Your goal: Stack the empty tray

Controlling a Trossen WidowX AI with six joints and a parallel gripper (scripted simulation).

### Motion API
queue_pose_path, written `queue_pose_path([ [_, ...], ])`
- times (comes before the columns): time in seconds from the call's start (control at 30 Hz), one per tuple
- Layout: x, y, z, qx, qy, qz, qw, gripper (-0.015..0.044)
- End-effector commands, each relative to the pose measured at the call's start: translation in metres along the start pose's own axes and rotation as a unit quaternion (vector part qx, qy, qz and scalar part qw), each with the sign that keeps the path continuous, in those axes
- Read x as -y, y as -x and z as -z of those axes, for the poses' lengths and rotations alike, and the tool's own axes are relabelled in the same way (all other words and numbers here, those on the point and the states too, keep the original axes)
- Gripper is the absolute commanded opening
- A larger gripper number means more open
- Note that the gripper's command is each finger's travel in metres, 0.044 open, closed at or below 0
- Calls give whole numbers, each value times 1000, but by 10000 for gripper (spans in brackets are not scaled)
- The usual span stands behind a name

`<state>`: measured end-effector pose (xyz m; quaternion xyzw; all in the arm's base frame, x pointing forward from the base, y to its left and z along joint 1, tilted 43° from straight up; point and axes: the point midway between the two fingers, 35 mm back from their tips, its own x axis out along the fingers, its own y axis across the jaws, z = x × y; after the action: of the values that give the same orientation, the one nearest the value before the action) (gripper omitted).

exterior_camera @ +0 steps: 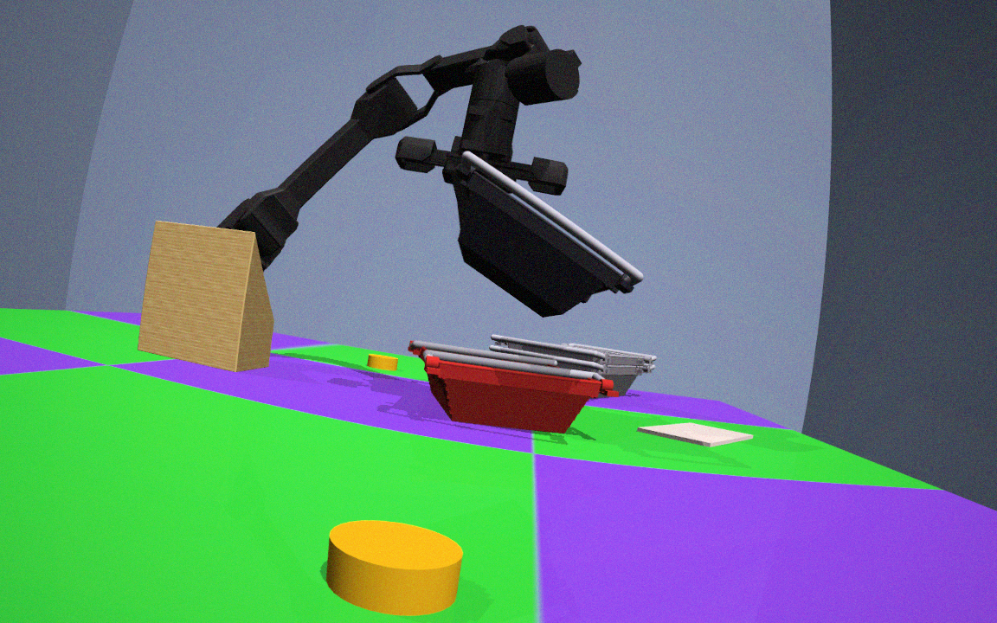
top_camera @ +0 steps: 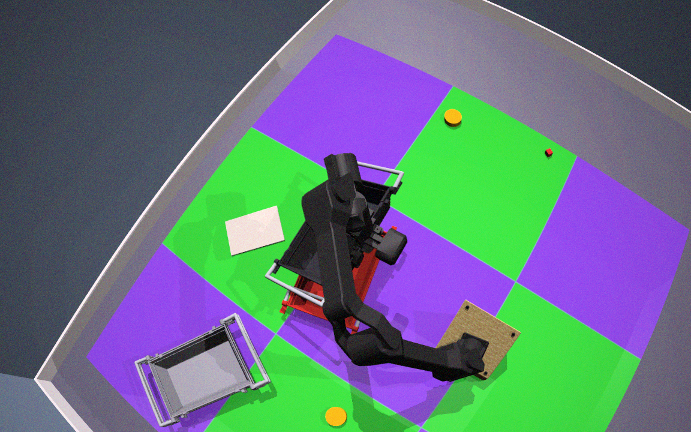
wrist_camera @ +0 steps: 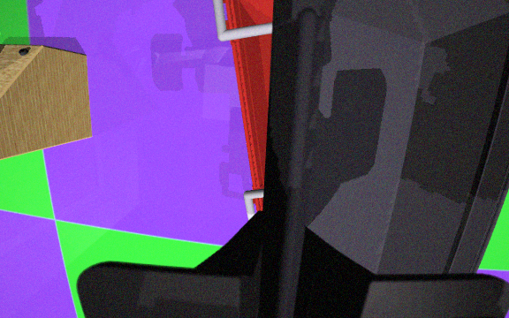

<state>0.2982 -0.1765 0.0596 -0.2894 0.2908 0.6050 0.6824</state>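
My gripper (wrist_camera: 271, 219) is shut on one long wall of the empty black tray (top_camera: 297, 246) (exterior_camera: 521, 240) (wrist_camera: 440, 155). That tray hangs steeply tilted in the air above the loaded red tray (top_camera: 366, 273) (exterior_camera: 513, 399) (wrist_camera: 254, 102), with a gap between them in the exterior view. The black tray's own wire bars are swung out over its ends. The red tray stands on the table. Its near wire bar (exterior_camera: 517, 368) and far wire bar (exterior_camera: 479, 352) lie across its top. The blocks inside it are hidden, and the arm and black tray cover much of it in the top view.
A grey tray (top_camera: 155, 389) (exterior_camera: 626, 379) stands at lower left. A pale flat plate (top_camera: 254, 231) (exterior_camera: 694, 433) lies beside the red tray. The arm stands on a wooden block (top_camera: 498, 333) (exterior_camera: 192, 294) (wrist_camera: 51, 97). Two yellow discs and a tiny red block (top_camera: 549, 152) lie farther off.
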Motion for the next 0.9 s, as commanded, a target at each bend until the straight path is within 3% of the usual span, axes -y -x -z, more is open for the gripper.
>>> queue_pose_path([
  [0.0,6,4,-19,1,40,13,999,0],
  [0.2,12,0,-41,7,85,12,996,0],
  [0.87,13,0,-42,7,87,12,996,0],
])
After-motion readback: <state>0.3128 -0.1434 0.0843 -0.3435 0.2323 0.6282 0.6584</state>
